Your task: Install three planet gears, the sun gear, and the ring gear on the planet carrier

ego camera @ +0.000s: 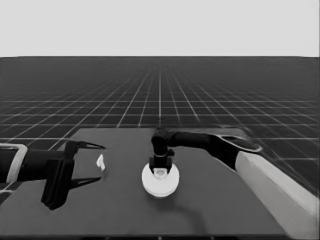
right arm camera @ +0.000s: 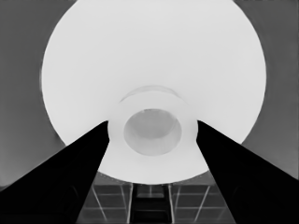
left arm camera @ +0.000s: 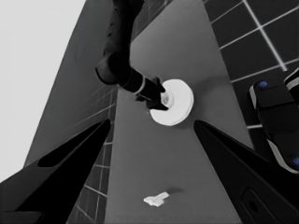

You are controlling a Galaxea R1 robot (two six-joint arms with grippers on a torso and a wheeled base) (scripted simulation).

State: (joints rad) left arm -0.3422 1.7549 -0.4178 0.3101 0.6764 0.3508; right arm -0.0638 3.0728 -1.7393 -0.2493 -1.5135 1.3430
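Near the table's middle lies the larger round part (ego camera: 160, 187), the ring gear, white and disc-shaped. My right gripper (ego camera: 160, 167) comes straight down on it. In the right wrist view the two fingers press against either side of its raised centre hub (right arm camera: 152, 132), so the gripper (right arm camera: 152, 122) is shut on it. The left wrist view shows the same part (left arm camera: 181, 100) under that arm. The planet carrier, planet gears and sun gear are hidden from view. My left gripper (ego camera: 101, 163) waits open over the table's left end.
A thin white piece (ego camera: 101, 162) lies on the table between the left gripper's fingertips, not held; the left wrist view also shows this piece (left arm camera: 155, 199). Dark machinery with blue lights (left arm camera: 275, 112) stands past the table's edge.
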